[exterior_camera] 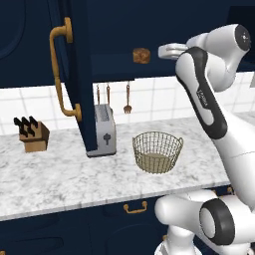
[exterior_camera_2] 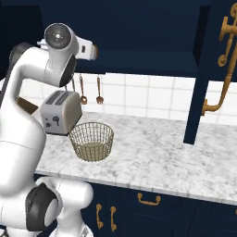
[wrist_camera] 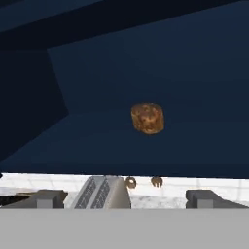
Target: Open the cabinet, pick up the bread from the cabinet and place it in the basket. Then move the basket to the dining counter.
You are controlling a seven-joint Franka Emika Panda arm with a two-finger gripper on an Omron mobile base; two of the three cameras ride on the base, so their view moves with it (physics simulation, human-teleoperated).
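The cabinet (exterior_camera: pixel 114 30) stands open, its left door (exterior_camera: pixel 74 74) swung out toward me. The bread (exterior_camera: pixel 141 55), a small brown bun, lies on the cabinet's bottom shelf, and it sits mid-frame in the hand view (wrist_camera: pixel 147 118). My gripper (exterior_camera: pixel 169 51) hovers just right of the bread at shelf height, open and empty, pointing into the cabinet (wrist_camera: pixel 126 199). In the right base view the gripper (exterior_camera_2: pixel 92 51) is at the cabinet's lower edge. The wire basket (exterior_camera: pixel 157 152) (exterior_camera_2: pixel 91 141) stands empty on the marbled counter (exterior_camera: pixel 60 174) below. I cannot tell whether this is the dining counter.
A toaster (exterior_camera: pixel 105 130) (exterior_camera_2: pixel 59 112) stands left of the basket, under the open left door. A knife block (exterior_camera: pixel 32 134) sits at the far left. Brass utensils (exterior_camera: pixel 127 99) hang on the tiled wall. The right door (exterior_camera_2: pixel 203 69) hangs open over the counter.
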